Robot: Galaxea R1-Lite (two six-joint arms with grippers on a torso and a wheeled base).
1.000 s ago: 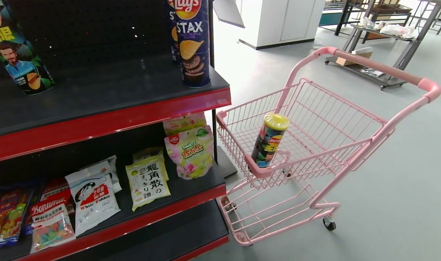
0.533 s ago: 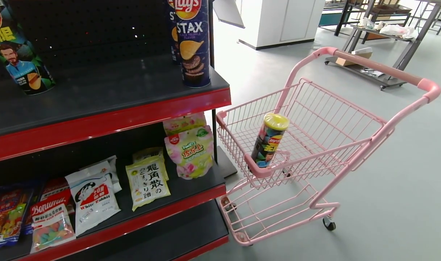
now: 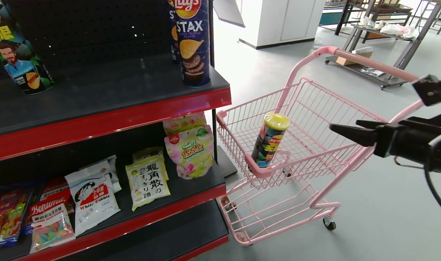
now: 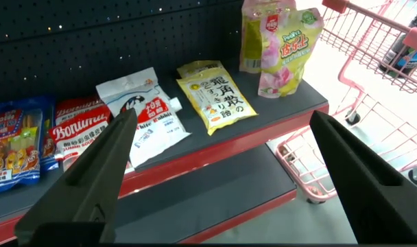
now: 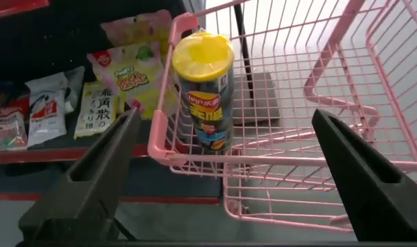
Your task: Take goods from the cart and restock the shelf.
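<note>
Here, yellow-lidded chip can (image 3: 269, 145) upright in cart (image 3: 314, 87).

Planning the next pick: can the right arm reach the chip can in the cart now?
Probably yes. The right gripper hangs open over the cart, whose top is open; the chip can stands upright and alone there, with nothing between them.

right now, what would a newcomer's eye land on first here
The pink cart beside the shelf, with one yellow-lidded chip can standing in its basket corner nearest the shelf. Then the right end effector, open, at the cart's handle side, pointed toward that can.
</note>
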